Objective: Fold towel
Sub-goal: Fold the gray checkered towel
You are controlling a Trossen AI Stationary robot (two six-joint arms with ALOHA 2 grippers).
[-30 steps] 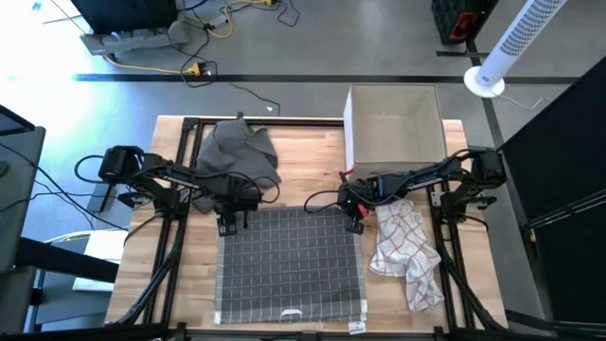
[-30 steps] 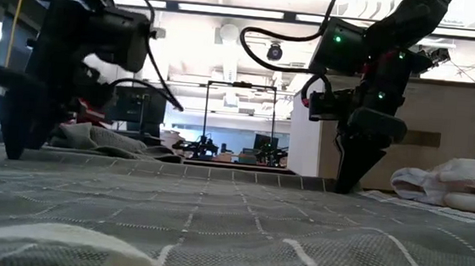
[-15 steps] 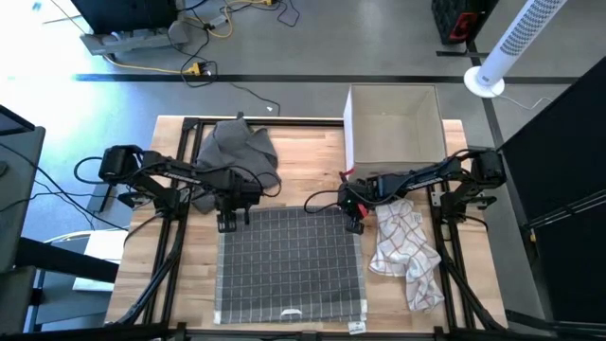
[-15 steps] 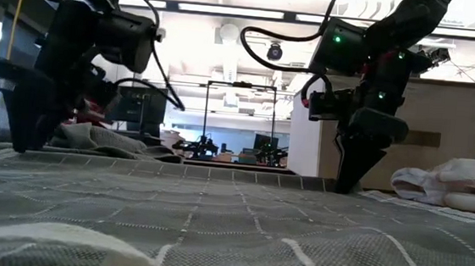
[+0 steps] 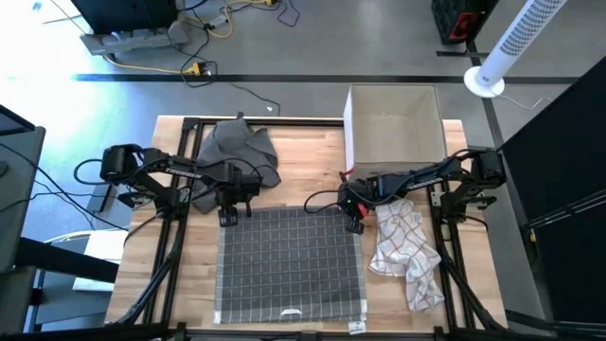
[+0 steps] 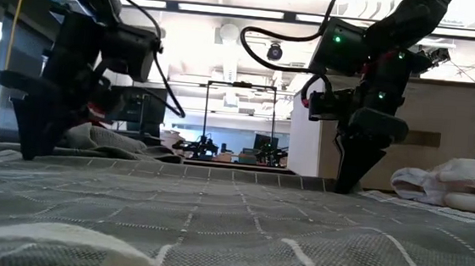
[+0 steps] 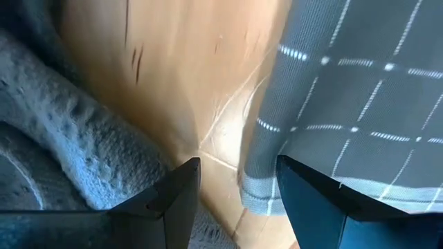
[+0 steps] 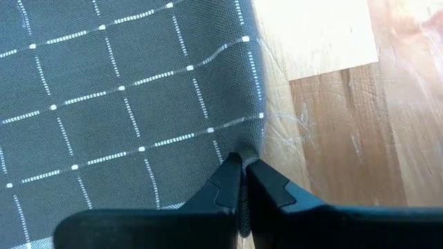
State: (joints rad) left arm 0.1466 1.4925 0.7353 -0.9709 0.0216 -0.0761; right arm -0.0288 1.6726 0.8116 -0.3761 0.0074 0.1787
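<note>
A dark grey towel (image 5: 289,265) with a white check lies spread flat on the wooden table. My left gripper (image 5: 227,218) points down at its far left corner. It is open, and the corner's hem (image 7: 257,197) lies between the two fingers. My right gripper (image 5: 355,224) points down at the far right corner and is shut on the cloth there. In the low view both grippers, left (image 6: 28,152) and right (image 6: 344,186), reach down to the towel's far edge. My left gripper stands astride the far left corner (image 7: 257,197) from above; whether a finger touches the cloth I cannot tell. My right gripper pinches the towel's right edge at the far right corner (image 8: 250,144) between its two fingers, from above, pointing down. The cloth puckers slightly at the fingertips and lies on the table.
A crumpled plain grey cloth (image 5: 241,152) lies just beyond my left gripper. A white striped cloth (image 5: 407,251) lies heaped to the right of the towel. A white open box (image 5: 396,123) stands at the far right. Black frame rails (image 5: 170,256) run along both sides.
My left gripper has shifted a little toward the table's right and far edges, closing in on the towel's far left corner, and has tipped slightly. The towel lies as before.
</note>
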